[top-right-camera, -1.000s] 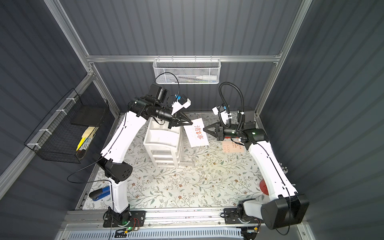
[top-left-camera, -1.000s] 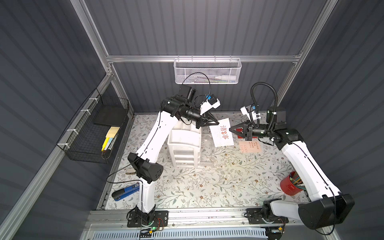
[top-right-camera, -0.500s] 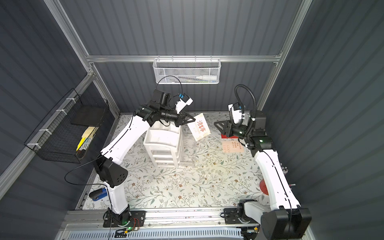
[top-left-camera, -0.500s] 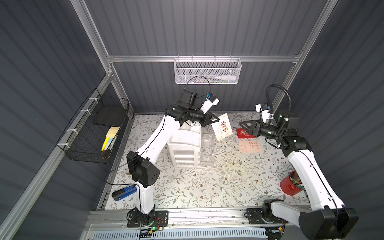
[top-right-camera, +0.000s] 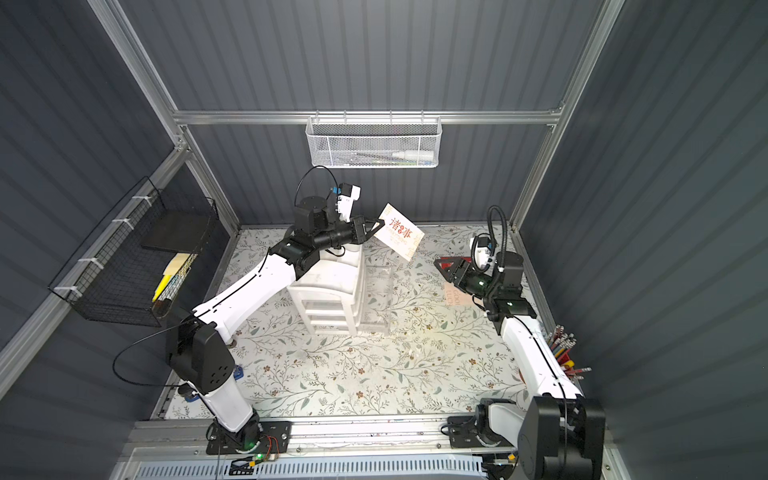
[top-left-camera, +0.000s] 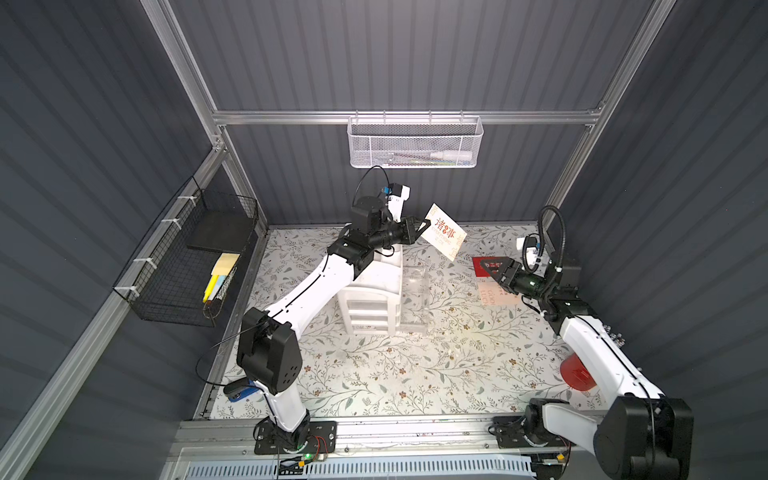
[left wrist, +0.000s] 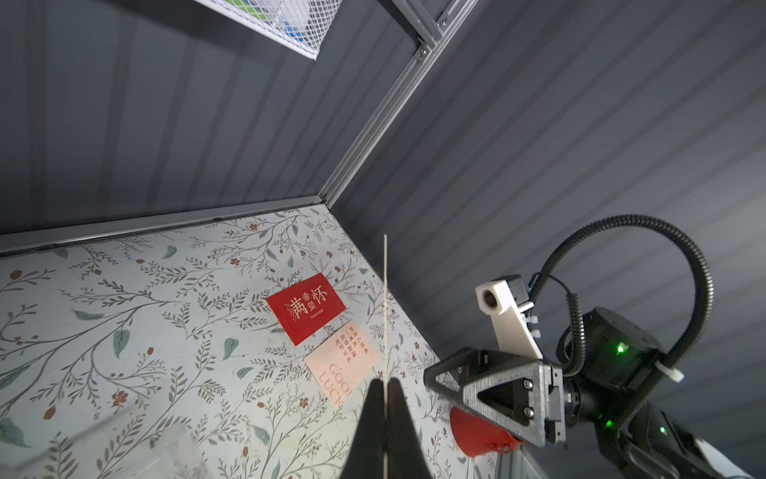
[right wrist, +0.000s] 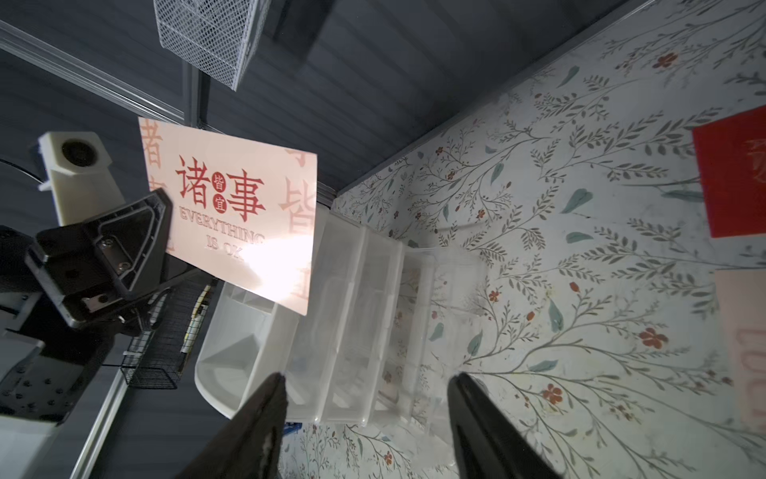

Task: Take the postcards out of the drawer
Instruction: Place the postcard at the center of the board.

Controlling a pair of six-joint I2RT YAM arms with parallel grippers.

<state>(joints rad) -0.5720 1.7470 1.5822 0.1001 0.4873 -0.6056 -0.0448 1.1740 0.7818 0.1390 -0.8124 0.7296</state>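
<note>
While the left jaws pinch the pale card (top-left-camera: 444, 233) clear of the drawer (top-left-camera: 414, 291), the right jaws gape, seemingly empty.

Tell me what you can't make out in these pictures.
- Held postcard: left wrist view shows it edge-on, so its print is unreadable there.
- Red postcard: cut off by the right wrist view's frame edge.
- Open drawer: in both top views, clear plastic and glare hide any contents.
</note>
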